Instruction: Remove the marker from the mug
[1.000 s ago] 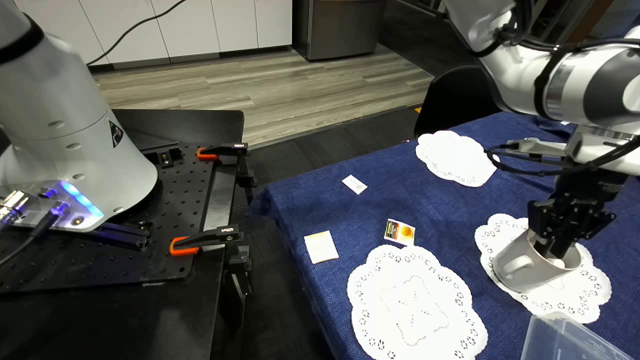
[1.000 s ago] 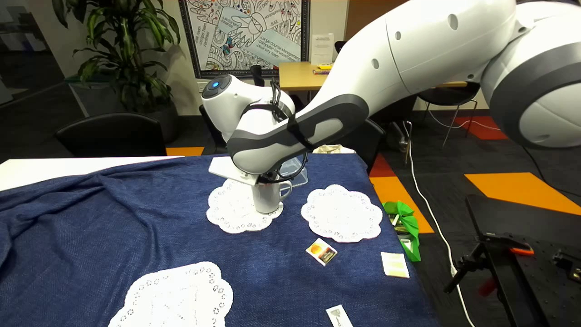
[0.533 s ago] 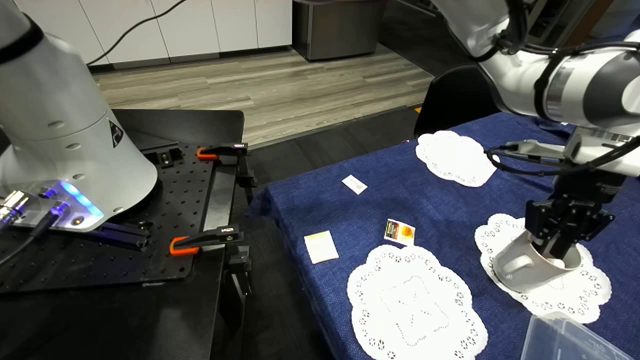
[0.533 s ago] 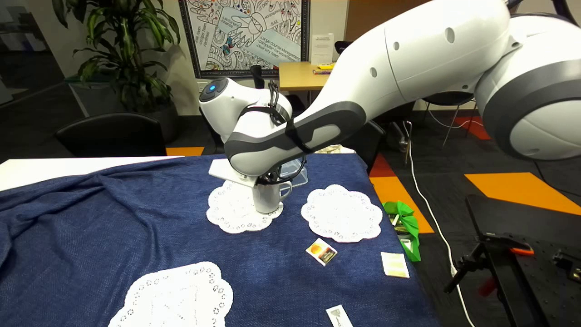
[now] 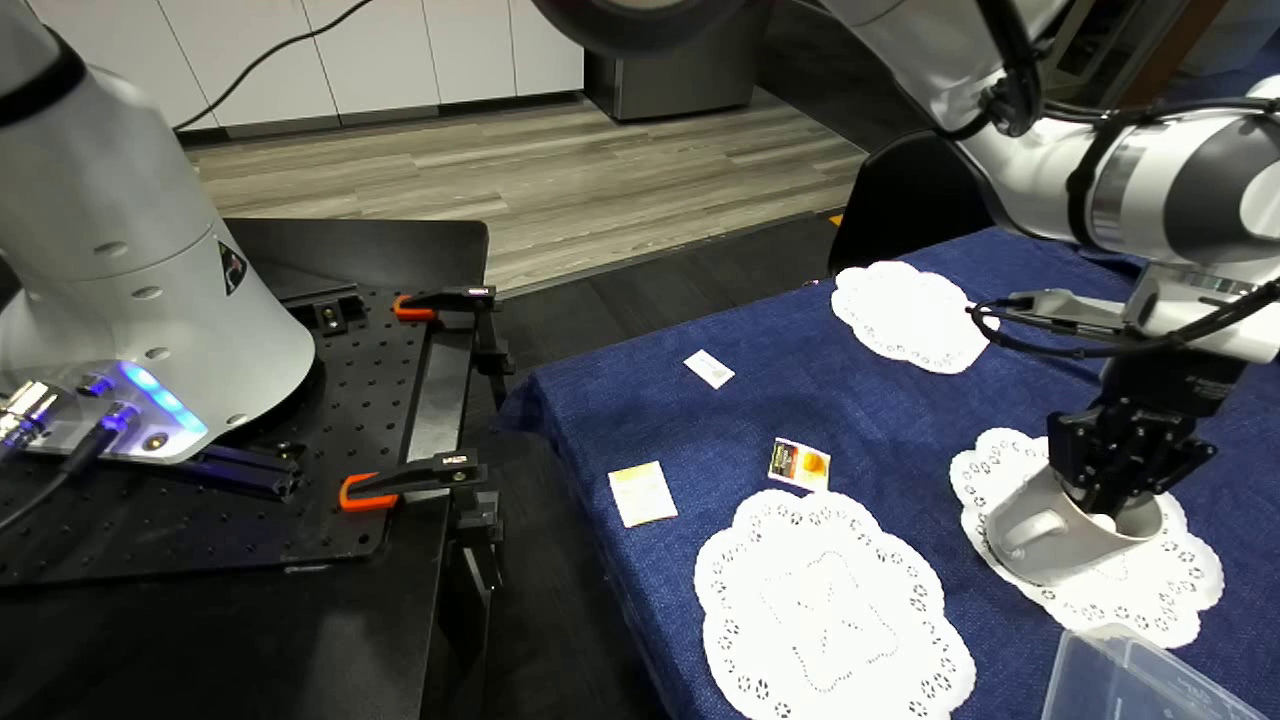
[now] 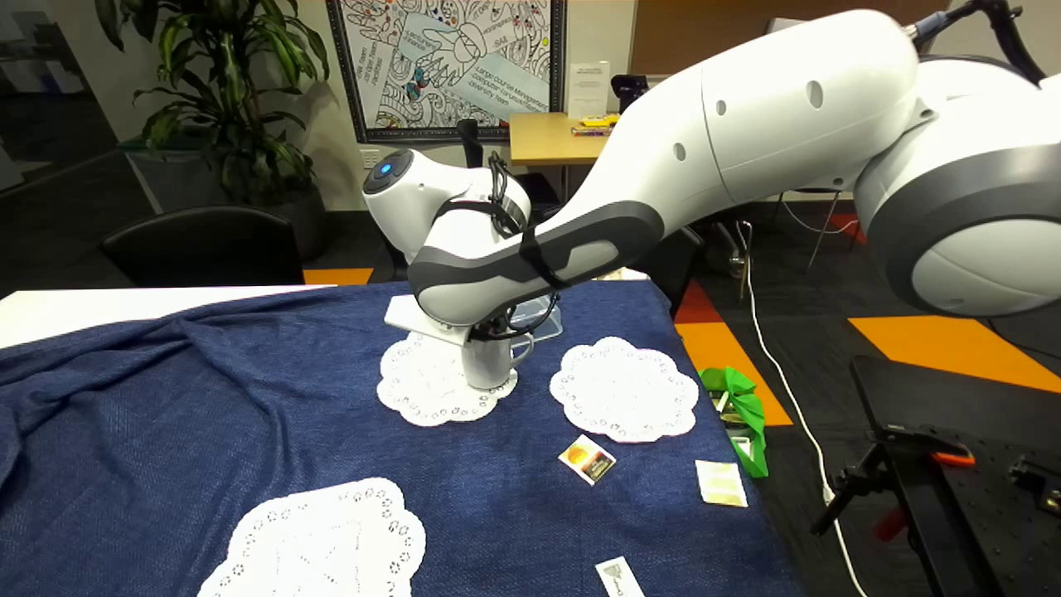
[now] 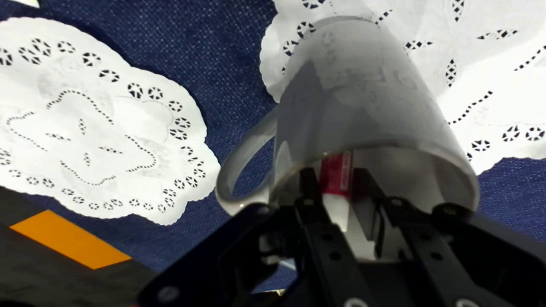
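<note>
The off-white mug (image 5: 1050, 540) stands on a white lace doily (image 5: 1180, 580), and it also shows in an exterior view (image 6: 487, 365) and the wrist view (image 7: 362, 94). The red marker (image 7: 335, 175) with a white end is inside the mug. Its white end also shows in an exterior view (image 5: 1104, 522), and its far part is hidden by the mug wall. My gripper (image 5: 1108, 505) points down into the mug opening. In the wrist view its fingers (image 7: 308, 181) are on both sides of the marker just inside the rim. The gripper is closing on the marker.
More lace doilies (image 5: 830, 620) (image 5: 910, 315) lie on the blue tablecloth. A translucent container (image 5: 1140, 680) is close to the mug. A yellow-and-black packet (image 5: 798, 464), a pale packet (image 5: 643, 493) and a small white packet (image 5: 709, 369) lie nearby. The mug handle (image 7: 239, 166) sticks out sideways.
The fingers are closing on the marker, and its white end has shifted slightly left in an exterior view. The gripper has hardly moved and the arm's elbow has swung. The mug stands still.
</note>
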You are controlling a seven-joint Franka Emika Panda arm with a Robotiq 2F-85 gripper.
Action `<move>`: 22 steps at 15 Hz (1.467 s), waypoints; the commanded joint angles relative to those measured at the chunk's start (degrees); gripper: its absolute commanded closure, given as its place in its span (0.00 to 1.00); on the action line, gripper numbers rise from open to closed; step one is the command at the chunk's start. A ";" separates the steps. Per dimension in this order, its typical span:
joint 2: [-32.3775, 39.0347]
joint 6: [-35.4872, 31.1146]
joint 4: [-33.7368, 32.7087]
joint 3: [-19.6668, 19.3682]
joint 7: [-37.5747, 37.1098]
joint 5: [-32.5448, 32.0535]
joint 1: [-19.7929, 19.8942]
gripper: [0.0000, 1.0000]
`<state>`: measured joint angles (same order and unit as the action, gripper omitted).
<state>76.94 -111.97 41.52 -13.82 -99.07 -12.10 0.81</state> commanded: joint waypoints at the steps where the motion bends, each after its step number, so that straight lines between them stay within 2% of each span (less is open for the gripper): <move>1: 2.01 2.92 -4.30 0.48 1.52 0.57 0.87 0.96; 2: 2.04 2.89 -4.50 0.47 1.49 0.56 0.89 0.94; 3: 1.89 2.88 -4.56 0.49 1.52 0.54 0.89 0.98; 4: 1.66 2.98 -4.41 0.47 1.44 0.51 0.82 0.95; 10: -1.79 2.88 -1.88 -0.04 0.66 -0.18 -0.44 0.95; 22: -12.69 5.83 4.32 -2.07 -0.35 -5.31 -4.76 0.95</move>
<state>69.56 -106.86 40.28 -14.94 -99.08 -15.96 -1.87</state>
